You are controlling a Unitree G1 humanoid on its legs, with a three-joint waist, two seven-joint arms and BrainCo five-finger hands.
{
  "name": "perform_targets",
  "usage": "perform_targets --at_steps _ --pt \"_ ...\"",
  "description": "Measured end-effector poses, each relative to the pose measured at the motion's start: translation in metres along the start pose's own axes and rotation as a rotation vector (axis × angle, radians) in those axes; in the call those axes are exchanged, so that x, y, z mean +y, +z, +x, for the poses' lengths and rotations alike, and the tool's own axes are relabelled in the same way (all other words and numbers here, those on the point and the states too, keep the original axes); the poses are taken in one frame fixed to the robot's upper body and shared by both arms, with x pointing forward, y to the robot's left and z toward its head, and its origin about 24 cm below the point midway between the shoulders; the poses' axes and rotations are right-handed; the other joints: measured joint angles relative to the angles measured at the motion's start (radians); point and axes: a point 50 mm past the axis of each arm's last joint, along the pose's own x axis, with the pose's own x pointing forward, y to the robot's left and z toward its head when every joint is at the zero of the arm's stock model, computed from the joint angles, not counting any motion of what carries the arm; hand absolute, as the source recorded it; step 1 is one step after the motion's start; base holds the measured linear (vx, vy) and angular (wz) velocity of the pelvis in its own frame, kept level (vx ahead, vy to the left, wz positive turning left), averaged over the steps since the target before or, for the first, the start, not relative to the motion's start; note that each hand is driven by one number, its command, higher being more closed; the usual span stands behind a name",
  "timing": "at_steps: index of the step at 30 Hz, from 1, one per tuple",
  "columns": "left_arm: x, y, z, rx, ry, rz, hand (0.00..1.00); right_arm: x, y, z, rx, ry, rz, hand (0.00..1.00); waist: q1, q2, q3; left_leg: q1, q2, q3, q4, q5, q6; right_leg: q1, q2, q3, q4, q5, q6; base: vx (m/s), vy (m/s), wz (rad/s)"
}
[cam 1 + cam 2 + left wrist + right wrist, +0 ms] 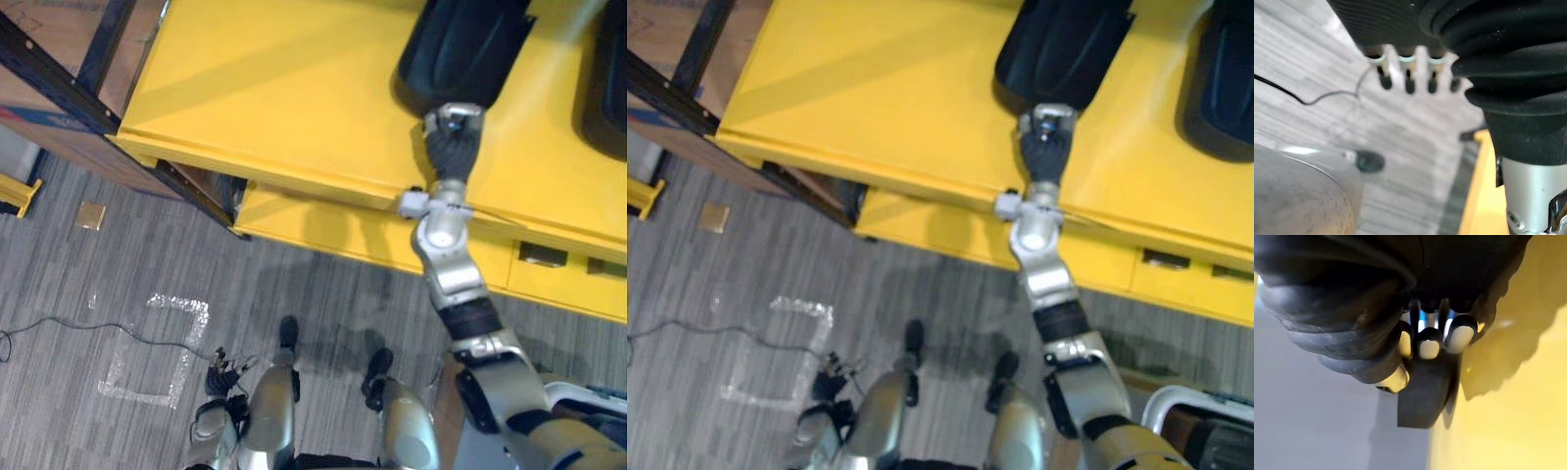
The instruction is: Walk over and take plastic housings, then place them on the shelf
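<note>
Here, the fingers (1429,345) of the right hand (454,137) are curled into a fist against the near end of a black housing (460,49). The housing is found on the yellow worktop (274,98), close to its front edge. It cannot be told whether it is lifted off the worktop or not.

A second housing (609,78), also black, is seen on the same worktop. It is off to the right and well apart from the first one. Under the front edge of the worktop, a lower yellow shelf with dark things on it is seen.

The left hand (1391,24) is held low over the grey floor (118,255). Its fingers are kept straight and loose, and nothing is held in them.

On the floor, a square of shiny tape (157,352) is stuck down, and a small brown square (91,215) is seen near it. At the far left, a dark rack (59,73) is seen beside the worktop, with cardboard boxes (49,24) on it.
</note>
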Motion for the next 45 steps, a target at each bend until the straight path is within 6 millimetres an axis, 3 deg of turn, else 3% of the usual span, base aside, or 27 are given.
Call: perform_targets --at_steps 6,9,13,14,16,19,23,27,30,32,35,41,45 --pt "-0.001 0.001 0.000 -0.001 -0.006 -0.006 0.00 -0.005 -0.003 0.006 0.010 -0.021 -0.008 1.00 0.001 0.006 0.003 0.000 -0.006 -0.005 -0.002 0.005 0.005 0.002 -0.007 -0.010 0.006 0.000 0.000 -0.01 0.006 0.05" --pt "-0.004 0.001 0.000 0.000 -0.015 -0.010 0.00 -0.010 -0.001 0.009 0.000 -0.034 -0.004 1.00 0.001 0.021 0.011 0.005 -0.007 -0.006 -0.006 0.011 0.006 0.009 -0.008 -0.011 0.004 0.001 0.002 -0.02 0.003 0.05" --pt "-0.005 0.000 -0.001 0.004 -0.017 -0.012 0.00 -0.009 -0.002 0.000 -0.006 -0.009 0.013 1.00 0.000 0.027 0.014 0.029 0.001 0.005 -0.027 0.019 0.005 0.025 -0.002 -0.005 -0.021 0.006 0.007 0.02 -0.014 -0.06" --pt "-0.004 -0.001 -0.002 0.006 -0.015 -0.013 0.00 -0.007 -0.001 -0.011 -0.015 0.019 0.031 0.00 -0.001 0.027 0.014 0.046 0.005 0.014 -0.039 0.020 0.003 0.037 0.004 0.001 -0.029 0.011 0.009 0.07 -0.033 -0.18" --pt "-0.003 -0.003 -0.003 0.007 -0.014 -0.015 0.00 -0.001 0.002 -0.028 -0.026 0.072 0.060 0.00 -0.005 0.027 0.014 0.067 0.009 0.031 -0.043 0.020 0.003 0.053 0.012 0.018 -0.049 0.023 0.007 0.08 -0.023 -0.29" --pt "-0.001 -0.006 -0.005 0.014 -0.009 -0.016 0.00 0.010 0.019 -0.058 -0.074 0.185 0.141 0.00 -0.047 0.025 0.013 0.107 0.014 0.066 -0.063 0.020 0.003 0.080 0.020 0.040 -0.081 0.036 0.010 0.08 -0.016 -0.31" --pt "0.005 -0.012 -0.009 0.028 0.008 -0.014 0.00 -0.002 0.037 -0.085 -0.132 0.210 0.173 0.00 -0.078 0.003 -0.007 0.165 0.023 0.114 -0.099 0.013 -0.003 0.111 0.043 0.076 -0.126 0.053 0.012 0.05 -0.011 -0.32" --pt "0.023 -0.029 -0.018 0.081 0.050 0.016 0.00 -0.038 0.015 -0.112 0.009 0.144 0.140 0.00 -0.113 -0.051 -0.111 0.198 0.031 0.139 -0.125 0.007 -0.007 0.146 0.065 0.103 -0.198 0.078 0.014 0.08 -0.008 -0.23" --pt "0.027 -0.038 -0.023 0.109 0.063 0.023 0.00 -0.062 0.001 -0.125 0.107 0.105 0.147 0.00 -0.113 -0.065 -0.159 0.235 0.031 0.162 -0.125 -0.010 -0.012 0.183 0.070 0.122 -0.231 0.088 0.018 0.06 0.010 -0.22" --pt "0.028 -0.043 -0.026 0.121 0.060 0.046 0.00 -0.066 0.000 -0.130 0.116 0.140 0.160 0.00 -0.124 -0.062 -0.185 0.248 0.029 0.166 -0.125 -0.019 -0.011 0.193 0.069 0.127 -0.233 0.088 0.019 0.03 0.016 -0.17" --pt "0.028 -0.043 -0.027 0.123 0.059 0.046 0.00 -0.063 0.007 -0.125 0.048 0.178 0.180 0.00 -0.124 -0.061 -0.191 0.248 0.028 0.163 -0.125 -0.021 -0.009 0.194 0.067 0.125 -0.232 0.089 0.021 -0.02 0.008 0.00" --pt "0.031 -0.046 -0.027 0.147 0.072 0.048 0.00 -0.038 0.049 -0.076 -0.240 0.212 0.194 0.00 -0.107 -0.061 -0.191 0.215 0.022 0.107 -0.124 -0.005 -0.004 0.196 0.056 0.076 -0.228 0.093 0.023 -0.03 0.011 0.25" --pt "0.035 -0.045 -0.026 0.158 0.098 0.024 0.00 -0.017 0.070 -0.037 -0.326 0.234 0.212 0.00 -0.070 -0.062 -0.191 0.204 0.014 0.086 -0.123 0.005 0.001 0.198 0.050 0.057 -0.228 0.095 0.023 -0.01 0.012 0.17"
